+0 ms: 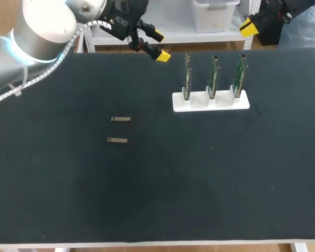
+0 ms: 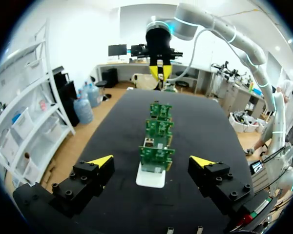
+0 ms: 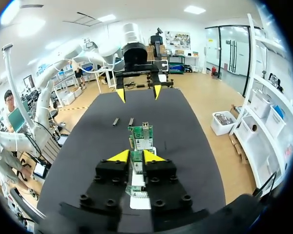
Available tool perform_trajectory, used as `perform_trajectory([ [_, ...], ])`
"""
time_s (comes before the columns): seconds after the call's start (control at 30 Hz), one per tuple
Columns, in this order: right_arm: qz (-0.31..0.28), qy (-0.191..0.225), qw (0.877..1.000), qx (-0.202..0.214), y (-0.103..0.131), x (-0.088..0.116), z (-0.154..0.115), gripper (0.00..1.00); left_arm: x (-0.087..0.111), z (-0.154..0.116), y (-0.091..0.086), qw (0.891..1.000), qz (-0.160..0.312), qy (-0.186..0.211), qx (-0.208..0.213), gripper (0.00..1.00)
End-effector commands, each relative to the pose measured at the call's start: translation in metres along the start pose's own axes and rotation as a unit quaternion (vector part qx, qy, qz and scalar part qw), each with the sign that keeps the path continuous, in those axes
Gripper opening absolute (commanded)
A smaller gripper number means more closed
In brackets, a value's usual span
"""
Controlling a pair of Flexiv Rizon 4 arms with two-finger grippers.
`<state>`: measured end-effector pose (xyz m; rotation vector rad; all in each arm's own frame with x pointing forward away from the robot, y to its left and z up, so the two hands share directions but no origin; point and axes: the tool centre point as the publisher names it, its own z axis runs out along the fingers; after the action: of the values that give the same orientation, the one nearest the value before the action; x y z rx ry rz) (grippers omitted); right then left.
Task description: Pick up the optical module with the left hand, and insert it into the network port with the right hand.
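Evidently the pickup is not yet begun. The left gripper [image 1: 158,46] hangs above the far edge of the black tabletop [image 1: 68,199], about midway along it. Its yellow-tipped fingers are spread wide, with nothing between them.

Two small silver metal optical modules [image 1: 121,119] lie flat between the tabletop's left edge and its middle. One is nearer the far edge and the other [image 1: 117,140] sits just beside it toward the near edge. Both have their long sides parallel to that edge. They are well apart from the white plastic holder [image 1: 199,103], which carries three upright green circuit boards [image 1: 213,76] right of the middle, toward the far edge. The ports on the boards are too small to make out.

To do this step well, the left arm should probably settle on one module and come straight down over it. The wrist should turn so the fingers close across the narrow width. Gripping near one end would leave the other end free for the right gripper [image 3: 136,156]. Because the two modules lie close together, a careless finger could nudge the other one.

The right gripper hovers above the far edge behind the holder. Its fingers are drawn to a narrow gap and grip nothing.
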<state>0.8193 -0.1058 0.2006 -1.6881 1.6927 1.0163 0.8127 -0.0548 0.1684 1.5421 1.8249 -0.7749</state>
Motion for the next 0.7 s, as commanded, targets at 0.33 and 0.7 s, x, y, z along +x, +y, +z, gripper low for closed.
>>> perform_trajectory([
  [0.33, 0.0, 0.0, 0.999, -0.043, -0.0061, -0.0007, -0.0019, 1.0, 0.0, -0.0002, -0.0008, 1.0, 0.0, 0.001, -0.001, 1.0],
  [0.7, 0.0, 0.0, 0.999, -0.043, -0.0061, -0.0007, -0.0019, 1.0, 0.0017, -0.0061, 0.0014, 0.999, 0.006, 0.041, -0.014, 1.0],
])
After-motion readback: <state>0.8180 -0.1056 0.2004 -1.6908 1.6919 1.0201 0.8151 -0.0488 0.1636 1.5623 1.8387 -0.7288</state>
